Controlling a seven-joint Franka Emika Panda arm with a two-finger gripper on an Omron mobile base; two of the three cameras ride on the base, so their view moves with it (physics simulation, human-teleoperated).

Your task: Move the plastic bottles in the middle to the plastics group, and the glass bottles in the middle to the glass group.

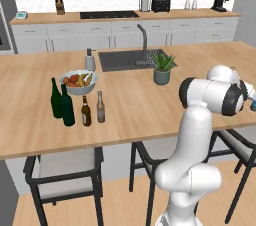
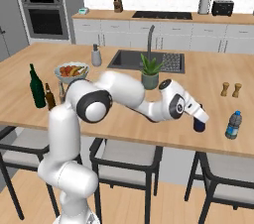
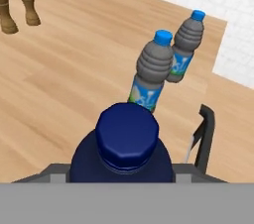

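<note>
Item: gripper [image 2: 199,119], jaws clamped on the squat dark blue plastic bottle [image 3: 121,153], low over the table's [image 2: 129,124] near right edge. Close beyond stand two grey ribbed bottles of the plastics group [image 3: 154,69], blue-capped. Risk: set down too close, it could topple them; a tilted release could tip it off the edge.

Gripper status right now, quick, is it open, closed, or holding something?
Gripper: closed around the dark blue bottle, which stands on the counter near the two water bottles.
</note>
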